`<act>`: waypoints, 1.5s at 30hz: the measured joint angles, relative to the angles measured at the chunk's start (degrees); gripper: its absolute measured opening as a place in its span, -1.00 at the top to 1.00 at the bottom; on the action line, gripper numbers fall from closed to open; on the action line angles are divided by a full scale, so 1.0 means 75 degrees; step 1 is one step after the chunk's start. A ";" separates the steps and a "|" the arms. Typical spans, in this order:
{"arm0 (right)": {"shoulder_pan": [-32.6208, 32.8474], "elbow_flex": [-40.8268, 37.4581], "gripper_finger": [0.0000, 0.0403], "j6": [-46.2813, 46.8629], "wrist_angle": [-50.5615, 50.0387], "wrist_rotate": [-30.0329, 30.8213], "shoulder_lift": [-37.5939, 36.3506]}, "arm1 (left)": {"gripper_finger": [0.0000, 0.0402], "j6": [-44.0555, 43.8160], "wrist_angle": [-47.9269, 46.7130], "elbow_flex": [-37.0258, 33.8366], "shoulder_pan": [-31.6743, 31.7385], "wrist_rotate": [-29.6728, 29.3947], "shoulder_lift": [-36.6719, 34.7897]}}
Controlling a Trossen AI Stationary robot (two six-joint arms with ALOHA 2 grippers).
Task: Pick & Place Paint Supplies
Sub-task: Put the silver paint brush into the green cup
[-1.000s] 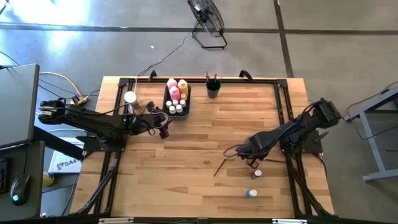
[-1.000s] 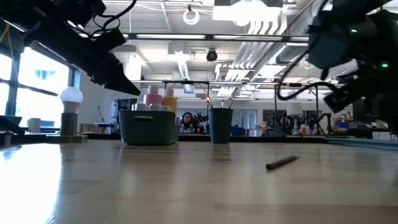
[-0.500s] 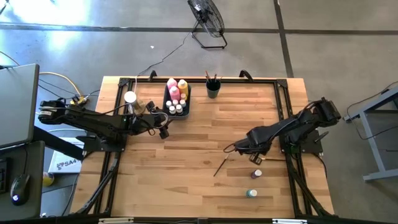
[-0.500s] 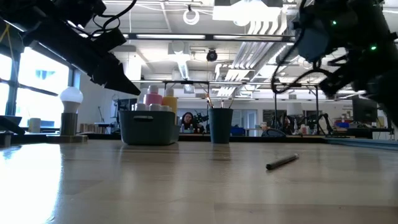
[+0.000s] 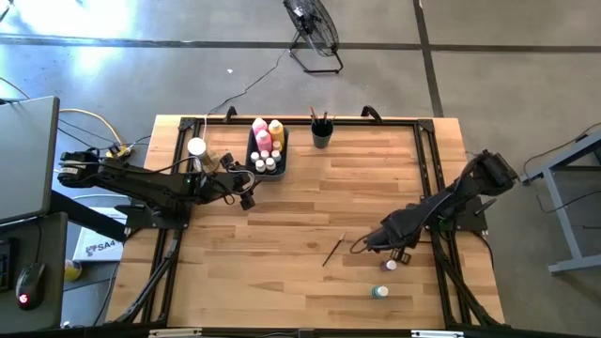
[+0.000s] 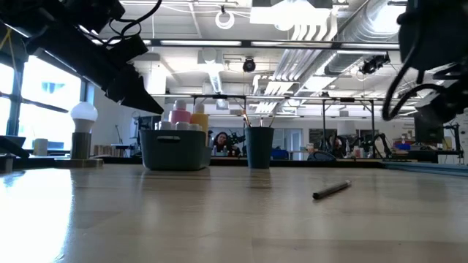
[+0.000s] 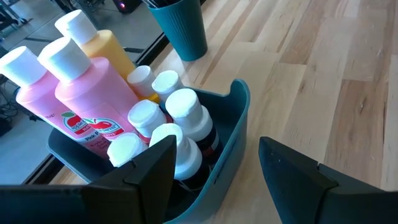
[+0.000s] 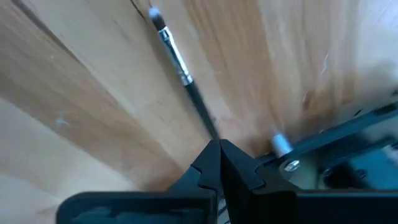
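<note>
Wooden tabletop (image 5: 282, 225) is seen under both arms. Right gripper (image 5: 412, 235) is clenched on nothing, fingertips pressed together, just beside the handle end of a thin paintbrush (image 5: 333, 250) lying flat on the boards. Left gripper (image 7: 214, 165) is held spread at the teal bin (image 7: 233, 134), where white-capped paint bottles (image 7: 186, 112) and pink squeeze bottles (image 7: 74, 87) stand.

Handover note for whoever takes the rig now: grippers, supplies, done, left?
Left gripper: open, empty, hovering by the teal bin.
Right gripper: shut, empty, over the table near a loose paintbrush.
Done: pink and yellow squeeze bottles and several small paint bottles in the bin; brushes in the dark cup.
Left: two loose paintbrushes and two small bottles on the table.
</note>
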 joint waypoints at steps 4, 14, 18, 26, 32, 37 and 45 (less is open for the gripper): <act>0.0196 0.0000 0.99 -0.0316 -0.0006 0.0543 -0.0001 | -0.11 0.0002 0.0003 0.0000 0.0000 -0.0004 0.0000; -0.0370 0.0000 0.99 -0.0538 0.0032 0.0971 -0.0155 | -0.11 -0.0162 0.0032 0.0000 0.0000 -0.0007 0.0000; -0.0690 0.0000 0.99 -0.0473 0.0071 0.1406 -0.0775 | -0.11 -0.0189 0.0029 0.0000 0.0000 -0.0005 0.0000; -0.1191 0.0000 0.99 0.0123 0.0334 0.1022 -0.2590 | -0.11 -0.0173 -0.0006 0.0000 0.0000 -0.0007 0.0000; -0.0941 0.0000 0.99 0.1204 0.0257 0.0557 -0.3334 | -0.11 -0.0172 -0.0006 0.0000 0.0000 -0.0007 0.0000; -0.0610 0.0000 0.99 0.2041 0.0074 0.0051 -0.3403 | -0.11 -0.0172 -0.0006 0.0000 0.0000 -0.0007 0.0000; -0.0153 -0.0001 0.99 0.2889 0.0076 -0.0066 -0.3405 | -0.11 -0.0172 -0.0006 0.0000 0.0000 -0.0007 0.0000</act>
